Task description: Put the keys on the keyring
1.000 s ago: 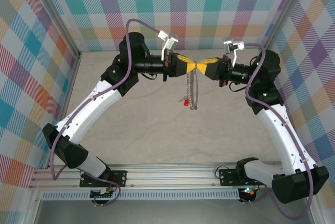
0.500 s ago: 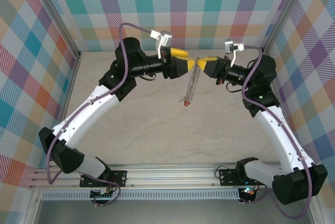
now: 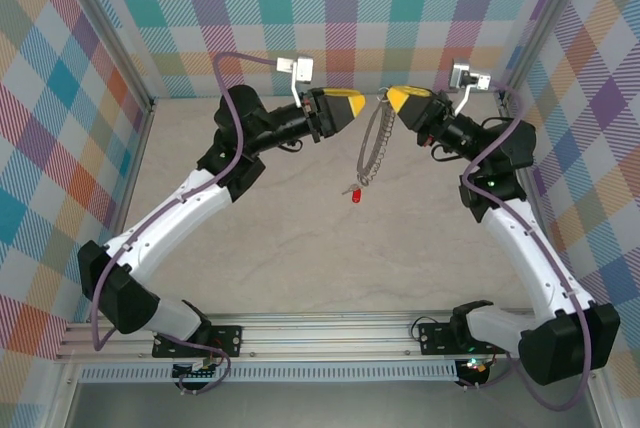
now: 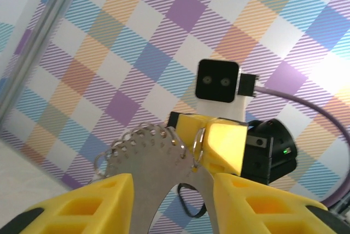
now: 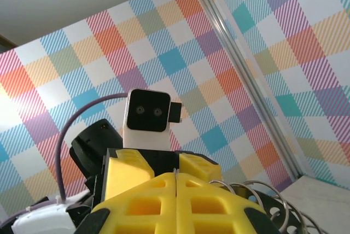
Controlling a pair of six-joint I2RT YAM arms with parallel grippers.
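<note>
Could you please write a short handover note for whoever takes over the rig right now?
Grippers: the left gripper is open, beside the top of the keyring and holding nothing. The right gripper is shut on the ring's top, holding it up above the table.
Things: the keyring hangs from that grip. The key, with its red tag, lies on the table.
Done: the ring is up off the table.
Left: probably thread the key on the ring, then lower the ring to the table and release it.

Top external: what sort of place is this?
Probably a robot test enclosure, not a home: plaid backdrop walls, aluminium base rail, left arm and right arm bolted to it.
</note>
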